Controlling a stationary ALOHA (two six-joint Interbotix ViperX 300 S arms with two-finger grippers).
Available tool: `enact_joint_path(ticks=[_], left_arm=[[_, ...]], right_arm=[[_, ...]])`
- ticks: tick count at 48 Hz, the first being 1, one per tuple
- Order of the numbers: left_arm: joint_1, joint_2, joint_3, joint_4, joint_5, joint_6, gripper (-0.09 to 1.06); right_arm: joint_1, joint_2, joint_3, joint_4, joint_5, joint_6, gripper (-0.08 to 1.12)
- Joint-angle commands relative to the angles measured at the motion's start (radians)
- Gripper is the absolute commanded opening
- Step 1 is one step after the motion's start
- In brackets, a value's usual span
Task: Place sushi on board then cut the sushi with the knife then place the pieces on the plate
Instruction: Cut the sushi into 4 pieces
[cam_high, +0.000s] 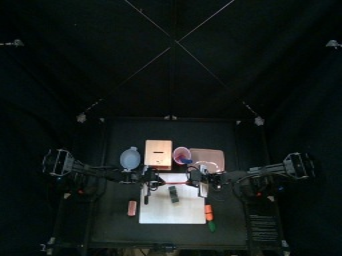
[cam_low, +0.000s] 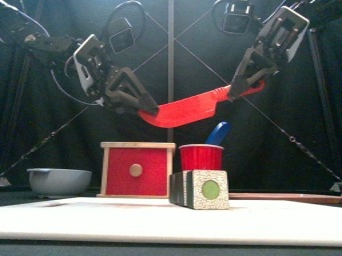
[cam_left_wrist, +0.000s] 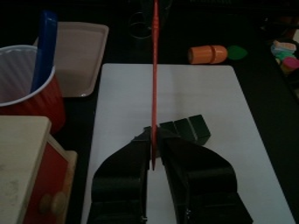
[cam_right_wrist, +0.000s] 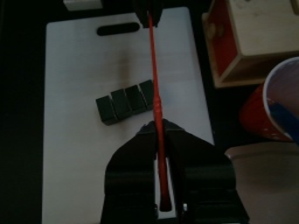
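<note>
No words, numbers, labels or signs are showing clearly enough to read on anything here.
</note>
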Motion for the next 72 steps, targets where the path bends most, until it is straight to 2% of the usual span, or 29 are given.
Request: enact_joint_path(ticks=[1,11,25,37,52,72], left_arm=[[-0.023,-0.005,-0.023,-0.008,0.009,-0.002,0.53],[-0.054,0.035,-0.025,-0.066,0.015,0.000,0.53],[-0.098,0.095,-0.057,-0.091,0.015,-0.002,0.53],[-0.117,0.123,-0.074,-0.121,0.015,-0.002,0.53],[-0.118,0.150,-0.097,-0.124,0.017,0.000,0.53],[-0.118,0.152,-0.097,-0.124,0.017,0.000,0.53]], right_arm=[[-0.006,0.014,-0.029,0.008,-0.006,0.002,0.34],[-0.006,0.049,-0.048,0.009,-0.006,0.002,0.34],[-0.006,0.084,-0.040,0.044,-0.006,0.005,0.34],[-0.006,0.129,-0.035,0.052,-0.002,0.005,0.34],[-0.025,0.164,-0.032,0.064,0.043,0.008,0.34],[-0.060,0.179,-0.035,0.064,0.067,0.008,0.34]])
